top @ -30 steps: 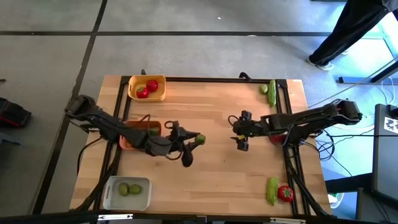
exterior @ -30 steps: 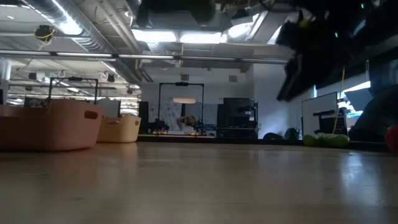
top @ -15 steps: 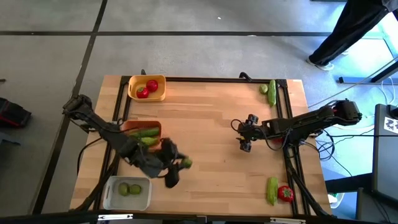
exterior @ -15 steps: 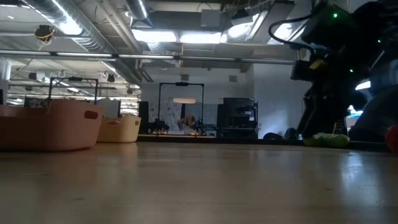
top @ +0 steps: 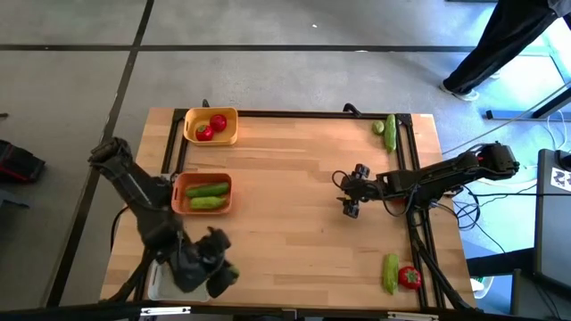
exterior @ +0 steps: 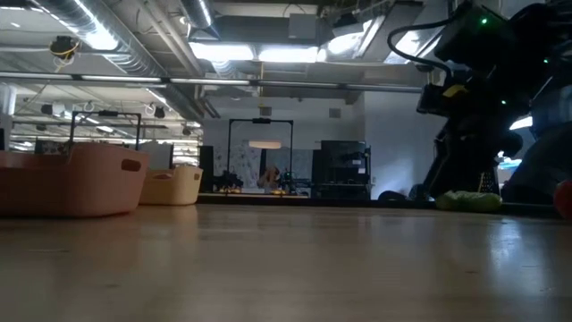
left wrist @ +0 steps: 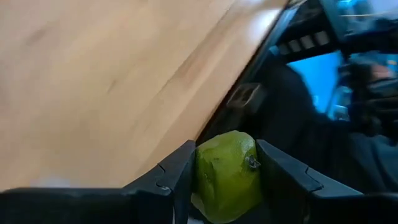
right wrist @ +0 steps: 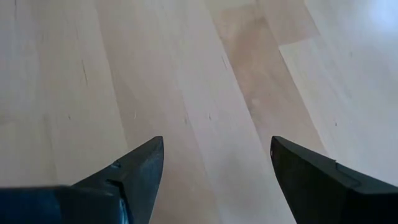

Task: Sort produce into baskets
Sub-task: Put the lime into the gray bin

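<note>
The pale wooden surface [top: 294, 187] carries everything, framed by dark rails. The left arm's gripper [top: 211, 267] hangs over the white-grey rounded plastic basket [top: 157, 283] at the near left corner, largely covering it. Its jaws are clamped on a small round pale-green lime [left wrist: 226, 175], seen pinched between the two dark fingers [left wrist: 180, 171] in the left wrist view. The right arm reaches in from the right edge, its gripper [top: 351, 189] hovering right of centre above bare wood with jaws standing apart and nothing between them.

The orange rounded plastic basket [top: 180, 194] sits at the left edge and holds two elongated green cucumbers [top: 206, 196] lying side by side. Behind it, at the far left corner, the yellow rounded plastic basket [top: 230, 132] holds small red round tomatoes [top: 212, 127].

Loose produce lies along the right side: a green cucumber and a lime [top: 385, 131] together at the far right corner, and another green cucumber [top: 390, 272] touching a red tomato [top: 409, 277] at the near right corner.
</note>
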You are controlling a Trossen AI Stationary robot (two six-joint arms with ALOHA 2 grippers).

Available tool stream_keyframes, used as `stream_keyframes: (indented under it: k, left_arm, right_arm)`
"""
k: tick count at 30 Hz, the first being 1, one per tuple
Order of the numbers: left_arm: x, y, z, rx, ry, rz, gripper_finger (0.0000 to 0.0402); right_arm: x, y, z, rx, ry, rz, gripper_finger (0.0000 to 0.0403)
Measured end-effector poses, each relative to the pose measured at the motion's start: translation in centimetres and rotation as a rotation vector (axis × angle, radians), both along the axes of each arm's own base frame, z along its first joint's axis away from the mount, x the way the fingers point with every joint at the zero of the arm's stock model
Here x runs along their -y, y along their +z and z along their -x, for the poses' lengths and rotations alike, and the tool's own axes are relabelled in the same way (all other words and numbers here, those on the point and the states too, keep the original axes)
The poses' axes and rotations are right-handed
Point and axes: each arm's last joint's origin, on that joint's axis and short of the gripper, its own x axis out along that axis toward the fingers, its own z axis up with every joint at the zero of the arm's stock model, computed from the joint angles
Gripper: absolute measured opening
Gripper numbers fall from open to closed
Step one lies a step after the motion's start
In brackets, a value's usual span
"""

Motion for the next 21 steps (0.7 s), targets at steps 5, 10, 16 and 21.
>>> stream_keyframes:
  k: [5, 10, 16, 21]
  left_arm:
    - [1.2, -1.3, 2.7, -0.157, 0.111, 0.036, 0.0145]
    - [1.9, -2.8, 5.0, -0.348, 0.189, 0.024, 0.0145]
    - [2.1, -4.7, 6.6, -0.544, 0.244, -0.099, 0.0145]
    - [2.2, -5.7, 7.0, -0.587, 0.285, -0.181, 0.0145]
  right_arm:
    - [0.0, 0.0, 0.0, 0.001, -0.002, 0.020, 0.0284]
    - [0.0, 0.0, 0.0, 0.000, 0.014, 0.034, 0.0284]
    - [0.0, 0.2, -0.3, 0.021, 0.033, 0.047, 0.0284]
    - [0.0, 0.2, -0.3, 0.026, 0.035, 0.048, 0.0284]
